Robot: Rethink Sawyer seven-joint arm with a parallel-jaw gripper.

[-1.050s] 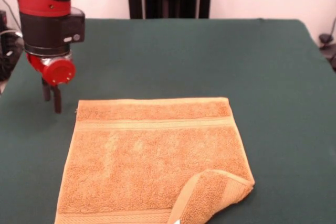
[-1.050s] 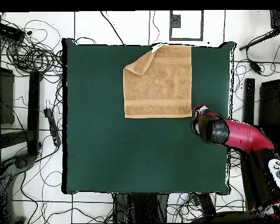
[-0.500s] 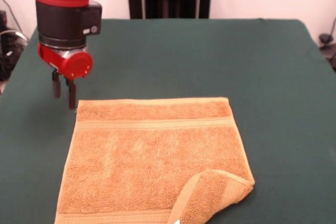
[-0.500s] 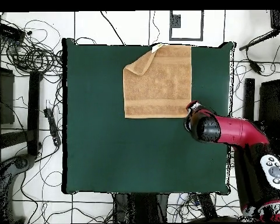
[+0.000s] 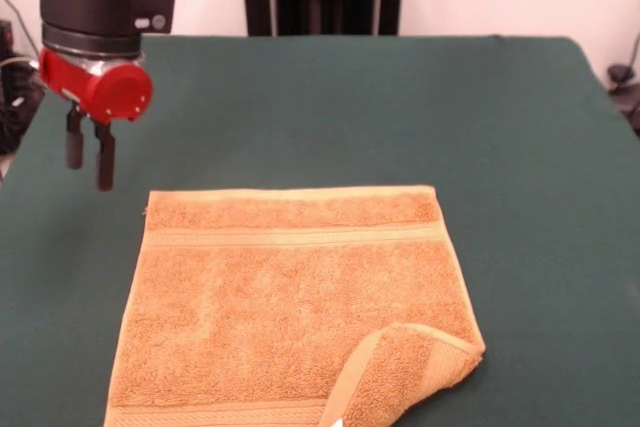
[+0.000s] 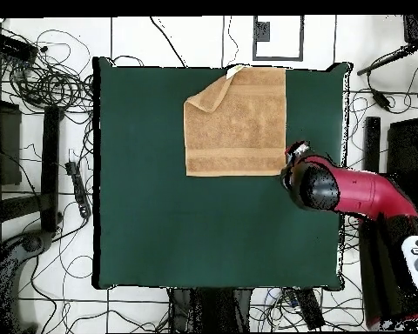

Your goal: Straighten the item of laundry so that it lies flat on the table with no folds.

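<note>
Nearest the front camera, one corner of the orange-tan hand towel (image 5: pixel 290 307) is folded over onto itself, with a small white tag (image 5: pixel 336 421) showing at the fold's lower end, while the rest of the towel lies flat on the green table (image 5: pixel 540 147). Beyond it, the gripper (image 5: pixel 86 157) hangs empty above bare felt just off the towel's far corner, jaws slightly parted. To do this step well, I judge it should cross to the folded corner, pinch only the upper flap, and draw it diagonally outward, low over the table.
</note>
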